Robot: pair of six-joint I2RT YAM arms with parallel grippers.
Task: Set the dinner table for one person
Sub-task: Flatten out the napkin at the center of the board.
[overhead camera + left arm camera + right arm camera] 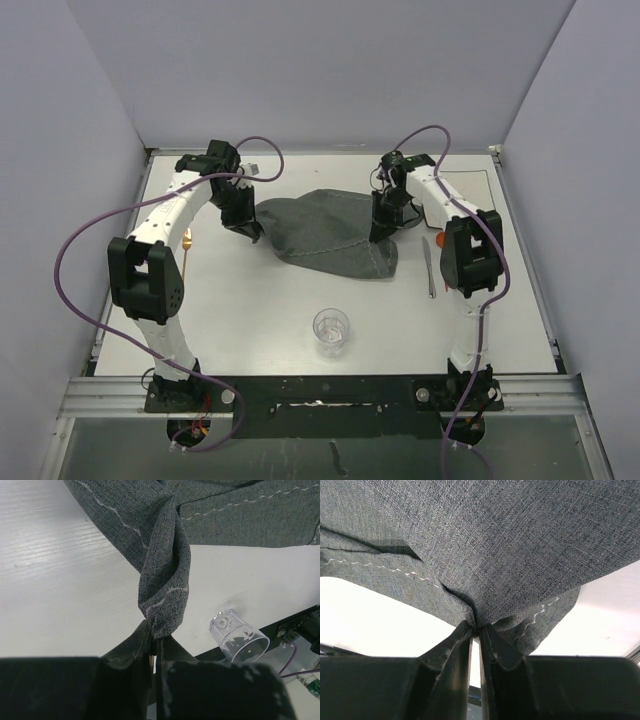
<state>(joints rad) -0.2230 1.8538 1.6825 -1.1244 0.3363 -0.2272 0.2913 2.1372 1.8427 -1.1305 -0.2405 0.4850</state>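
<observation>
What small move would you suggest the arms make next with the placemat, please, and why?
Probably draw the left gripper and right gripper apart, sideways, to pull the placemat taut. Each pinches an edge of it, and it lies bunched and folded on the table, not yet flat.

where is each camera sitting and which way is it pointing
Top external: fixed above and behind the arm bases, looking down on the dinner table; both arms, the left gripper and right gripper show.
Left wrist: on the left arm, looking along its fingers, pinched on a bunched fold of the grey placemat, with the clear cup beyond.
Right wrist: on the right arm, looking past its fingers, shut on the grey placemat, which fills the view.
Shared: both wrist views show the cloth's white wavy stitching.
</observation>
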